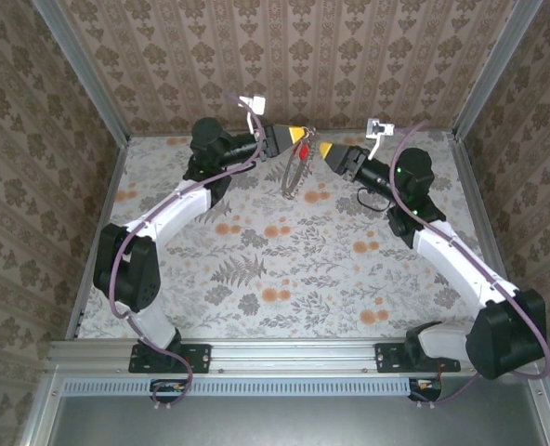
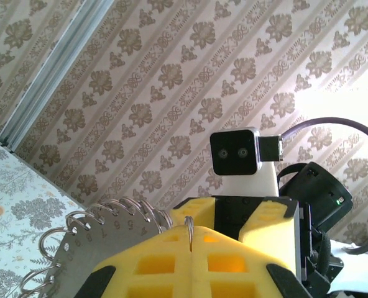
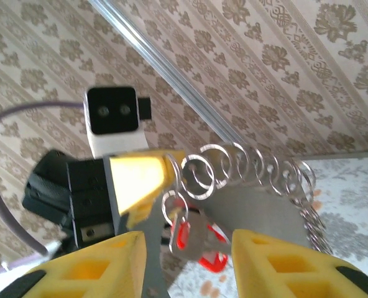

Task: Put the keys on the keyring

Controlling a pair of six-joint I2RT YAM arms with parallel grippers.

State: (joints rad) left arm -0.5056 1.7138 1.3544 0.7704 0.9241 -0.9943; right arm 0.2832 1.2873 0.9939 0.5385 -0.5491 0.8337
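Threading is judged to be the step in hand. The keyring (image 1: pixel 292 178) is held up off the table (image 1: pixel 256 269) at the far middle, between the two arms. It is pinched by one thin wire loop in the tightly closed fingers of the left gripper (image 2: pixel 189 234). The right gripper (image 3: pixel 188 243) is set facing it with its jaws partway apart, and nothing is seen gripped in them. The key (image 3: pixel 183 239) is hung in the gap just ahead of those fingertips.

For the step to be done well, the pinch on the loop is best kept firm. The red head is best taken squarely across its flat faces, and the key's small ring (image 3: pixel 171 207) is best worked along the wire slowly, so that the hanging bundle is not set swinging.

The keyring is seen as a grey plate edged with a row of small wire loops, and its long axis is hung downward from the pinch toward the table. The key's long axis is likewise hung roughly downward, with the red head below its ring. Which way the blade points cannot be told through the blur.
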